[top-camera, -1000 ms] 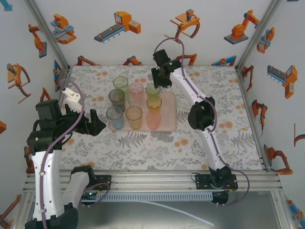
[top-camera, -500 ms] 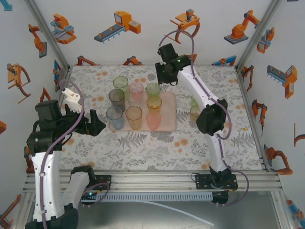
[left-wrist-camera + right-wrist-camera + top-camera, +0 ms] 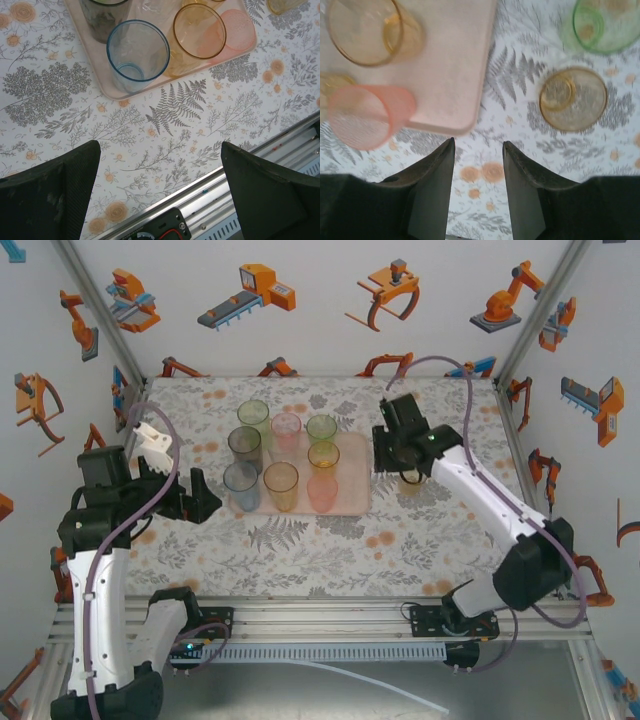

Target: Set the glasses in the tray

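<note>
Fetch step: right gripper (image 3: 478, 145), fingers half-open, empty, hovers beside flat pale pink rectangular tray (image 3: 455, 60); left gripper (image 3: 160, 150) gaping, empty. Next, likely: straddle amber translucent tumbler (image 3: 573, 99) standing off-tray, close

Pink tray (image 3: 356, 485), blue glass (image 3: 241, 486), floral table (image 3: 330, 550)

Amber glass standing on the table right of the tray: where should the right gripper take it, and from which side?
Probably from above, at the rim. The amber glass stands upright, mouth open, so one finger inside and one outside its wall on the side facing the tray should work. That side is bare; the green glass stands close on another.
</note>
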Tool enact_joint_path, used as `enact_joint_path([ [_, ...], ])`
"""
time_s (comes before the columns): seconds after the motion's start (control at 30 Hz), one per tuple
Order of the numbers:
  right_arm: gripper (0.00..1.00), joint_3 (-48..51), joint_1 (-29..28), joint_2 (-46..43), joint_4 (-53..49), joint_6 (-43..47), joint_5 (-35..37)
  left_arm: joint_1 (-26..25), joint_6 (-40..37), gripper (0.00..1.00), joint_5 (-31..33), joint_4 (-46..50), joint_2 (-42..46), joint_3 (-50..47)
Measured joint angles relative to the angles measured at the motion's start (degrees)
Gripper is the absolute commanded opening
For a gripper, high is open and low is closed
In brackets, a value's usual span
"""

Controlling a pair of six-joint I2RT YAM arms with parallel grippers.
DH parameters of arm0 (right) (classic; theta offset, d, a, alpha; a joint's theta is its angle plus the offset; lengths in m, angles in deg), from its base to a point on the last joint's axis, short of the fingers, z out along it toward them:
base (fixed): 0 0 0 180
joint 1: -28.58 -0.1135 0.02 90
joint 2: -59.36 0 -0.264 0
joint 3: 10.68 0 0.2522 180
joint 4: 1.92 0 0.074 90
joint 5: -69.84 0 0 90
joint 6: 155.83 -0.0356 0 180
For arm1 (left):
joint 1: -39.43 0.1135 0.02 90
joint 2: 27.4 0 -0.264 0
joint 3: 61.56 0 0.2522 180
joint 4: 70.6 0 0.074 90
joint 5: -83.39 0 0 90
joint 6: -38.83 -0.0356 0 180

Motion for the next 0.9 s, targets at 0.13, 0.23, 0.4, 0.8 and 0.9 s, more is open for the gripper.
enact_joint_path([
  [0.13, 0.43, 11.4, 0.1, -9.6, 1.0, -3.7, 1.6, 0.0, -0.5, 1.00, 0.4, 0.3, -0.5, 0.0],
  [0.23, 0.43, 17.4, 0.6, -15.7, 1.4, -6.3, 3.1, 0.0, -0.7, 0.99, 0.4, 0.7, -0.5, 0.0],
  [0.4, 0.43, 20.1, 2.9, -19.9, 1.4, -9.0, 4.8, 0.0, -0.8, 0.97, 0.4, 1.0, -0.6, 0.0],
  [0.8, 0.44, 20.2, 7.0, -19.8, 2.5, -9.4, 3.6, 0.0, -0.9, 0.97, 0.4, 1.2, -0.6, 0.0],
  [0.9, 0.44, 20.3, 8.0, -19.8, 3.2, -9.4, 2.7, 0.0, -0.9, 0.97, 0.4, 1.4, -0.6, 0.0],
])
